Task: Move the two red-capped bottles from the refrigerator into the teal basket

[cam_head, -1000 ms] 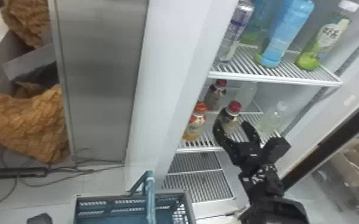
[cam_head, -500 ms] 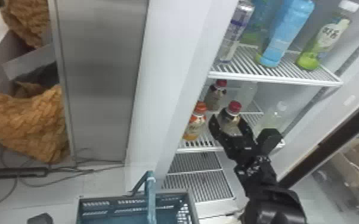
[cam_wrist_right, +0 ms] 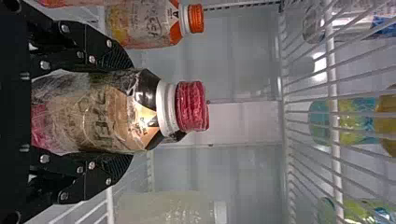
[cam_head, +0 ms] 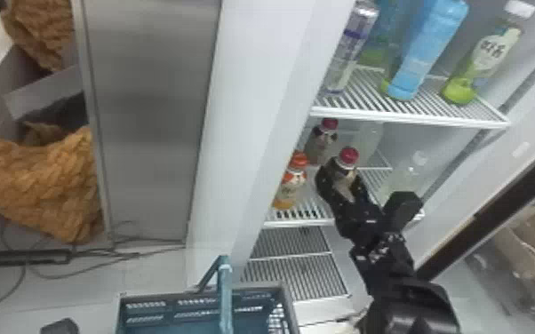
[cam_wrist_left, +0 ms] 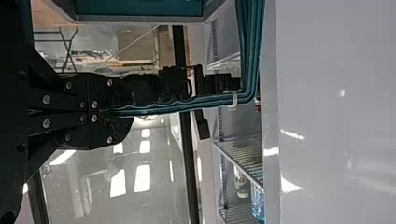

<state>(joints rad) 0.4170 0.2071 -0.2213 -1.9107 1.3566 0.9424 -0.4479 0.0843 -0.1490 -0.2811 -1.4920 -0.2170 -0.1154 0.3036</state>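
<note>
Wire-rod shelf (cam_head: 297, 222) is holding the rear red-capped bottle (cam_head: 317, 146). Perforated teal basket (cam_head: 160, 295) is relying on left gripper (cam_wrist_left: 123, 110) pinching its ridged handle (cam_wrist_left: 247, 56); uneven load could be tilting it. Right gripper (cam_wrist_right: 128, 112) is clamping the round-shouldered front red-capped bottle (cam_wrist_right: 93, 116) at that shelf; crinkly film might be causing slip, sideways drift knocking the orange-capped bottle (cam_head: 288, 191).

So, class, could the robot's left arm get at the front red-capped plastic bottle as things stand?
Probably not: the left tool is shut on the teal handle of the plastic basket, so it seems occupied, and the right tool is around that bottle.
</note>
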